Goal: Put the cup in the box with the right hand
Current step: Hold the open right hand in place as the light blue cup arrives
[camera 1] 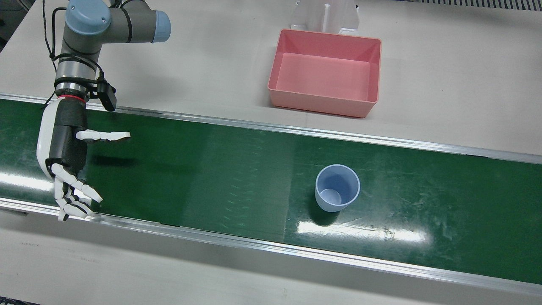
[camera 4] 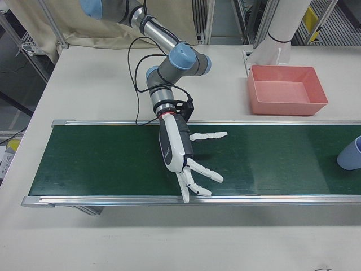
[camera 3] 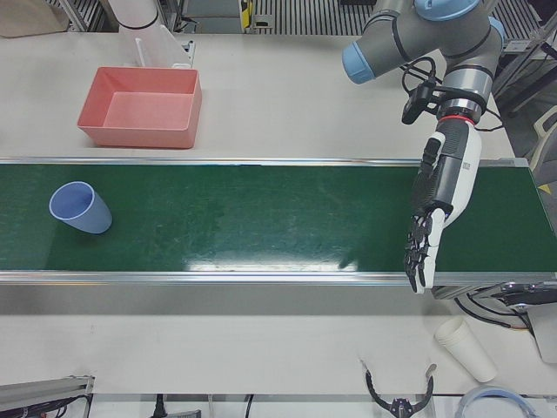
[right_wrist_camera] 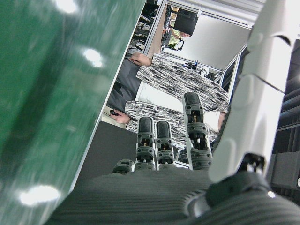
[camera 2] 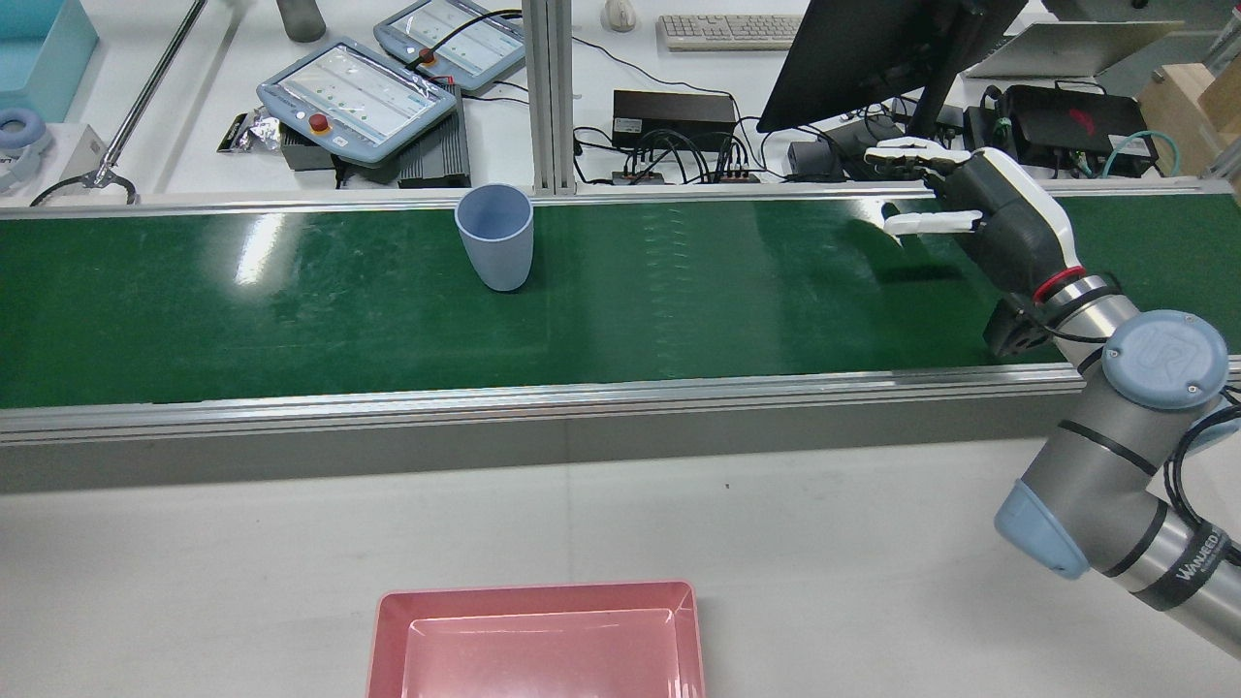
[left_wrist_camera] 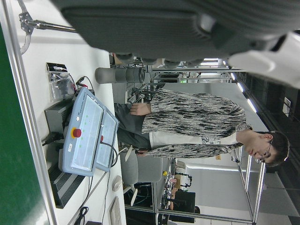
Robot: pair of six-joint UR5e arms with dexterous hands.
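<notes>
**A:** Where is the cup?

**B:** The blue cup [camera 1: 337, 187] stands upright on the green belt [camera 1: 211, 169], mouth up. Reading the front view as a clock with twelve toward the robot, the cup is at six o'clock from the pink box [camera 1: 324, 76], well apart from it.

**A:** What lies between them?

**B:** The belt's metal rail [camera 1: 338, 135], then a strip of pale counter [camera 1: 211, 63]. The box sits on that counter. At its twelve o'clock, just beside it, is a white stand [camera 1: 326, 17].

**A:** And the right hand?

**B:** The right hand [camera 1: 67, 156] hangs over the belt at nine o'clock from the cup, well apart from it. It is spread and holds nothing. One finger [camera 1: 103, 135] sticks out toward three o'clock, and the others point toward six o'clock, over the near rail.

**A:** The left hand?

**B:** The left hand [camera 3: 439, 209] shows only in the left-front view, at three o'clock from the cup and well apart. Its fingers are straight and slightly apart, pointing down at the belt's near edge, and it carries nothing.

**A:** What else is around?

**B:** In the left-front view a white paper cup [camera 3: 466, 348] lies on its side on the counter, near the left hand's five o'clock. In the rear view, two control tablets [camera 2: 359, 97], a keyboard [camera 2: 727, 31] and a dark monitor [camera 2: 873, 48] sit beyond the belt's far rail. The left hand view shows a person in a patterned top [left_wrist_camera: 187, 122] standing there.
</notes>
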